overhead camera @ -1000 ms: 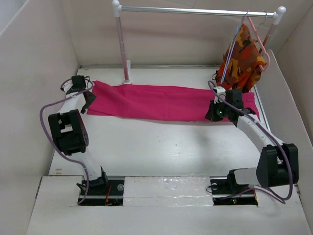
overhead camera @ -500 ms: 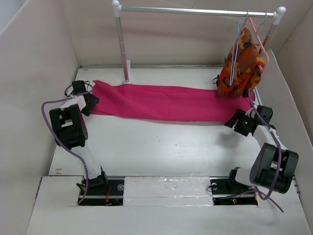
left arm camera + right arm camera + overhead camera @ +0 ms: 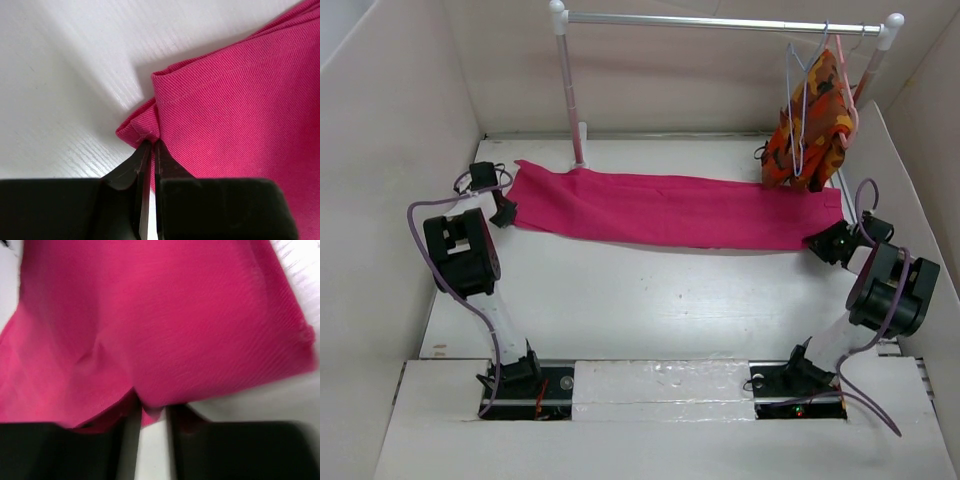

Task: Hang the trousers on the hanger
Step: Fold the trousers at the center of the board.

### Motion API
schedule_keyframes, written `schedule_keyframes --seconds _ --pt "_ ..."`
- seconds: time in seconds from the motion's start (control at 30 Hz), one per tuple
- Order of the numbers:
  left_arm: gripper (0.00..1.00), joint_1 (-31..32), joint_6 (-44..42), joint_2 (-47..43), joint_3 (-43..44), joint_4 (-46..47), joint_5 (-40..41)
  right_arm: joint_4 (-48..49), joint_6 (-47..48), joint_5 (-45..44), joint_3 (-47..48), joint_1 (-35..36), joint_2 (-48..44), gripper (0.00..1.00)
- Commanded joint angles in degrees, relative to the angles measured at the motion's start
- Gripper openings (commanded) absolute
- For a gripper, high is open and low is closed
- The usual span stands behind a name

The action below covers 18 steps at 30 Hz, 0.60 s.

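Trousers [image 3: 670, 208] lay flat on the worktop [image 3: 650, 290], long axis running left-right | left tool [image 3: 151, 147] pinched shut on the left-end hem corner | right tool [image 3: 150, 415], blurred, jaws apart over the right-end edge | hanger [image 3: 799, 130] hung far right, nearer the right tool

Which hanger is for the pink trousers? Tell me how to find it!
Look at the rail across the back, at its right end, where an orange patterned garment hangs. The hanger is the thin, pale lilac-blue wire one showing in front of that garment, not the thicker pink hanger beside it.
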<state>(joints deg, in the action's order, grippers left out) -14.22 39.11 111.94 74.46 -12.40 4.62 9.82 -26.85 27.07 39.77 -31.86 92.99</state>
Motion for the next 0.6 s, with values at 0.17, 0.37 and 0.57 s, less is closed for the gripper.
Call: schedule_keyframes --seconds 0.17,0.37,0.57 --pt "0.00 0.16 -4.57 -6.29 -3.17 -4.91 10.48 -6.46 3.81 -7.63 2.51 -0.40 -4.20 0.00" --pt "0.00 -3.26 -1.34 -17.71 -10.46 -8.24 17.17 -24.75 13.13 -12.92 3.12 -3.47 -20.89 0.00" --pt "0.00 -8.11 0.79 -28.18 -16.45 -12.46 19.19 -34.69 15.16 -13.62 3.47 -4.62 -31.54 0.00"
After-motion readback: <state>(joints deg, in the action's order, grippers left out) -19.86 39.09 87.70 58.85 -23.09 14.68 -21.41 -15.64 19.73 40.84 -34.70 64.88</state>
